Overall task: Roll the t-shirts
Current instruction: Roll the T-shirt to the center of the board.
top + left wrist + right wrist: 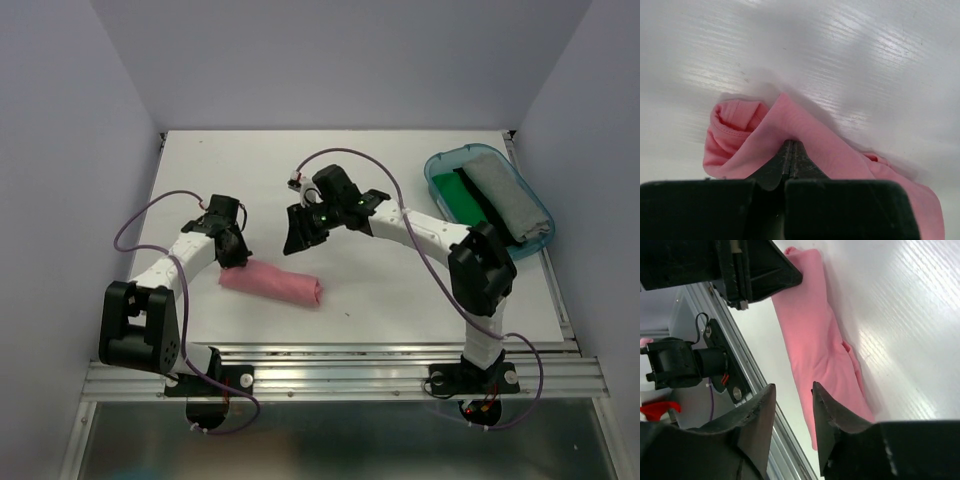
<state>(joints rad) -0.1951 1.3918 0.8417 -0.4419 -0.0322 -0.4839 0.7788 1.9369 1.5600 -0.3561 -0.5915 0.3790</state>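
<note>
While the left gripper [233,257] has its two fingers pressed together on a fold at the left end of the salmon-pink t-shirt [272,283], the right gripper [298,234] hangs with its fingers apart and nothing between them. In the left wrist view the left gripper [791,146] shows no gap, and both tips show on top of the pink cloth [805,132]. In the right wrist view the right gripper [792,392] stands above the roll [820,345] and does not touch it.

The t-shirt is rolled into a short tube. It lies flat on the near-left part of the table [400,295], and its right end tilts only slightly toward the front edge. That end is loose and a little wider, with one flap showing.

Bare white surface is open behind the roll up to the far edge, and also to the right of it, up to the right arm. The front edge with its metal rail [340,375] is near the roll.

At the far right corner sits the teal plastic tub [430,170], well apart from the roll and close to the right edge. Inside it a green cloth piece [462,195] lies beside a grey cloth piece [505,195].

The table top is matt white with fine lines. Pale lilac walls [330,60] close the left, right and far sides.
</note>
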